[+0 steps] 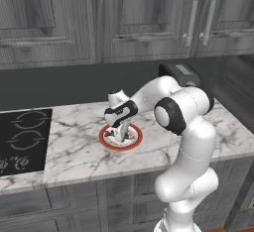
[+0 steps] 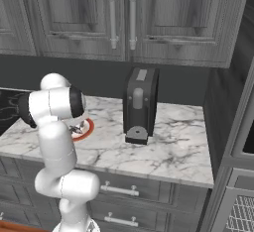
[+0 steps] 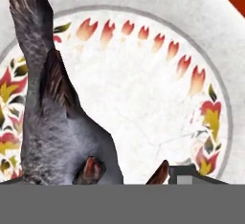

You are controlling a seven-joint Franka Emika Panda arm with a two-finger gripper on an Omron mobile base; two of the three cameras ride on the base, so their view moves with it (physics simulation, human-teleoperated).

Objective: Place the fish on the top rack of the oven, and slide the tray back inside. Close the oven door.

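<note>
Fish [image 3: 48, 122] fills space right at gripper [image 1: 118, 134], over plate [image 3: 158, 98]; can't tell if fingers pinch it. I judge pickup step; next: lift, carry to oven.

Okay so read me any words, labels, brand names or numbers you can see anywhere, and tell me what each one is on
No readable text anywhere.
Red-rimmed white plate: painted flame and leaf motifs, no letters.
Black cooktop: ring marks and small knob symbols, no legible characters.
Dark grey upright appliance on the counter: a pale panel on top, too small to show any writing.
</note>
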